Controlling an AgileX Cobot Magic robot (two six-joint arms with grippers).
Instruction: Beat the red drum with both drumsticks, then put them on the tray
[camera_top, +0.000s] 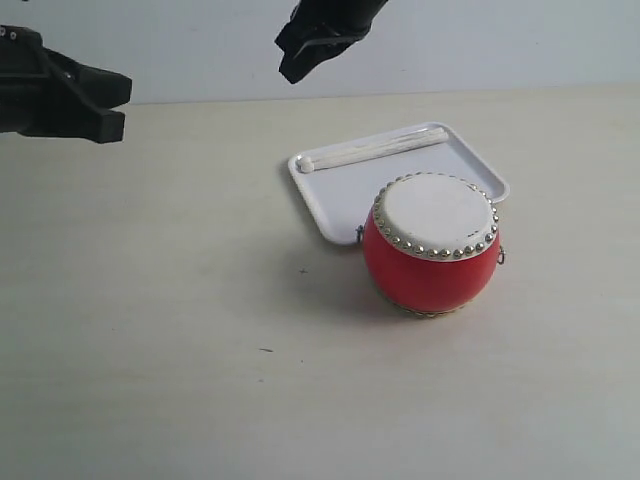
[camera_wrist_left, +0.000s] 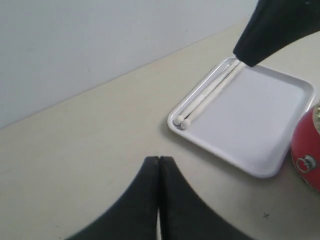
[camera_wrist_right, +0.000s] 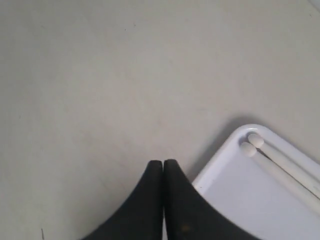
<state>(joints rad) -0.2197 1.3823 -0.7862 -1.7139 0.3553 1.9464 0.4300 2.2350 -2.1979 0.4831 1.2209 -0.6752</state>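
Beige tabletop (camera_top: 150, 300): white tray (camera_top: 345, 195) beside the red drum (camera_top: 430, 270) holds both drumsticks (camera_top: 375, 150); left gripper (camera_top: 122, 108) and right gripper (camera_top: 286, 58) closed, empty.

Exterior view: the red drum (camera_top: 432, 262) covers the middle of the tray's (camera_top: 330, 192) near edge; the left arm (camera_top: 55, 95) runs off the left edge, the right arm (camera_top: 335, 25) off the top. Left wrist view: the right gripper (camera_wrist_left: 243, 54) hides the drumsticks' (camera_wrist_left: 202, 101) far ends; the drum is cropped to a sliver. Right wrist view: tray and drumsticks are cropped by the frame.
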